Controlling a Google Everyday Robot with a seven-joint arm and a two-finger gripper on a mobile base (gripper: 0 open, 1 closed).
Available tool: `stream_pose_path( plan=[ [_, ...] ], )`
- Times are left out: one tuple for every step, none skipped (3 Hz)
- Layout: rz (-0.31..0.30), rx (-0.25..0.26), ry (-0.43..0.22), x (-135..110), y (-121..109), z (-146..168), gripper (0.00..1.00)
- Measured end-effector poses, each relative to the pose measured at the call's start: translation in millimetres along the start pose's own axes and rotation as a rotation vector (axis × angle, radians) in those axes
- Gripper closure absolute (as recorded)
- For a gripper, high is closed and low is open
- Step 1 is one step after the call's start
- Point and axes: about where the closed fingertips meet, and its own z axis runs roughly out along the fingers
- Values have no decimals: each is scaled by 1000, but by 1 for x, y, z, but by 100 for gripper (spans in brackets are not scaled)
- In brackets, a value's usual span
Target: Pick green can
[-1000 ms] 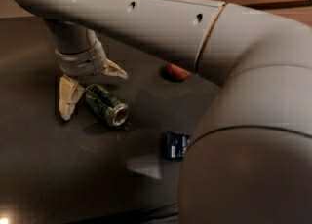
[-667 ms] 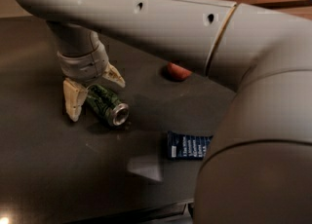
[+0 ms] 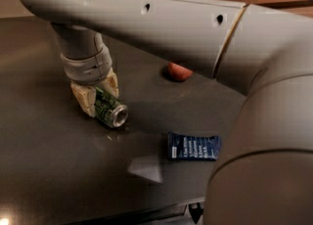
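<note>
Gripper (image 3: 100,100) low at the dark table (image 3: 44,170), fingers pinching the green can (image 3: 112,112), which lies on its side. Blue packet (image 3: 193,146) nearby; red object (image 3: 179,71) farther back.

Dim warm light, glare bottom-left; the gripper (image 3: 102,102) around the green can (image 3: 110,110) is fairly well lit.
</note>
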Motion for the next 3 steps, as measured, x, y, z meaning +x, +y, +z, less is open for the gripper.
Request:
stream_pose_path(
  plan=[
    [-27,-9,-21,-4,-2,-13,88],
    [-65,-41,-53,-14,-3,-34,100],
    [-108,-91,-96,-28,-4,-61,100]
  ],
)
